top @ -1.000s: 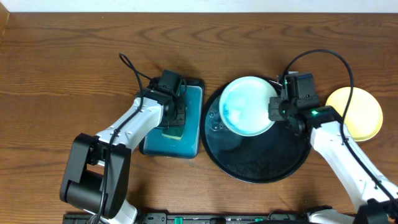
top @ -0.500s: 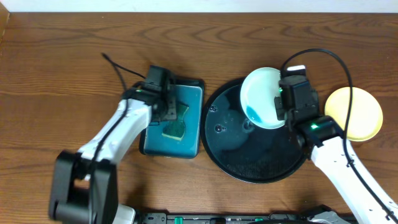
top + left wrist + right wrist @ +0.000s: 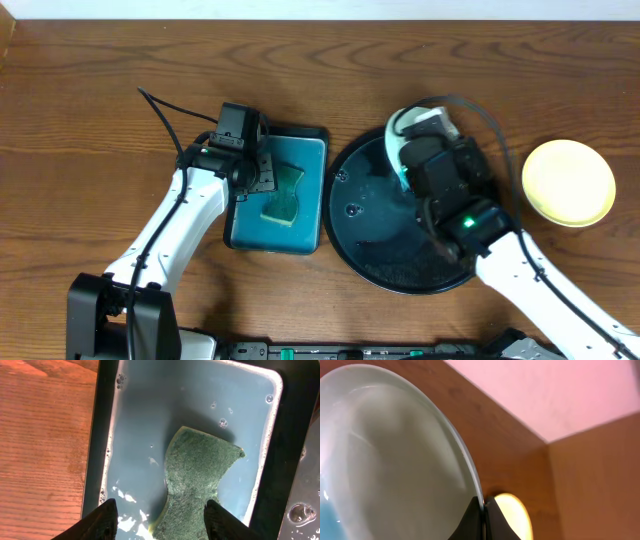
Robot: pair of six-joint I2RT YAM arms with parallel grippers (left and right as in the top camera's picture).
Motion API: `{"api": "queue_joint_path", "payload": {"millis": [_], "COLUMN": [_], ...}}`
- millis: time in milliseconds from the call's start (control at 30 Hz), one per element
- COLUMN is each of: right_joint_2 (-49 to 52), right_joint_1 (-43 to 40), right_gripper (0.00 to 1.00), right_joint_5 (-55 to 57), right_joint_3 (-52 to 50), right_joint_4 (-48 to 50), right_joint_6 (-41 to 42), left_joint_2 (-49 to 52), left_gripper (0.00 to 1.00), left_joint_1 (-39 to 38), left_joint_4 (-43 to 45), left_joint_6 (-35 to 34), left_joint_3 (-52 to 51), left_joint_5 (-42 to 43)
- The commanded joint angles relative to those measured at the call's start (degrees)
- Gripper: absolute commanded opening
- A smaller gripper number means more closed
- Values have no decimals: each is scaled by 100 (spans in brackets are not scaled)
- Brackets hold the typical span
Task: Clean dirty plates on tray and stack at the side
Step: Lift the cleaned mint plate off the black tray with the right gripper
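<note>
- On the counter (image 3: 80,120), beside the black tray (image 3: 375,255), we've got the teal tray (image 3: 312,160). The sponge (image 3: 283,197) is lying in soapy water in it. The yellow plate (image 3: 568,182) sits on the bare counter just off the black tray's right edge.
- The left tool (image 3: 161,519) hangs over the near end of the sponge, jaws spread wide either side of it, nothing in them.
- The right tool (image 3: 482,514) is pinched tight on the rim of the mint-white plate (image 3: 385,460). It's held up over the back of the black tray and tipped nearly on edge.
- From overhead the right arm (image 3: 470,215) covers most of that plate, so we only catch a sliver of white rim and a bit of teal.
- In the right wrist view a blue-teal patch shows at the plate's lower left, cut off by the frame. We can't tell how much scribble there is.
- The yellow plate's face is too washed out to read any marks.
- Versus half a second ago:
  - The mint-white plate faced up at the camera then, and now it's turned sideways.
  - The right arm has swung in over the black tray.
  - The left arm has pulled back a bit, so more of the sponge shows.
  - The yellow plate hasn't budged.
</note>
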Motion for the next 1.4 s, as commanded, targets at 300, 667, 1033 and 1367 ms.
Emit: {"api": "queue_joint_path", "payload": {"millis": [300,667,1033,1367], "right_joint_2": [-72,-72,-72,-72], "right_joint_1": [649,647,647,638], "right_gripper": [1,1,1,1], "right_joint_5": [1034,1034,1182,1182], "right_joint_3": [92,92,92,92], "right_joint_4": [531,623,984,1008], "right_joint_6": [-1626,-1655,-2232,-2288], "left_joint_2": [7,7,7,7], "left_gripper": [57,57,57,57], "left_joint_1": [26,24,24,26], "left_joint_4": [-33,-35,-35,-35], "left_joint_6": [11,11,11,11], "left_joint_3": [-28,-28,-28,-28], "left_joint_5": [-70,-68,-68,-70]}}
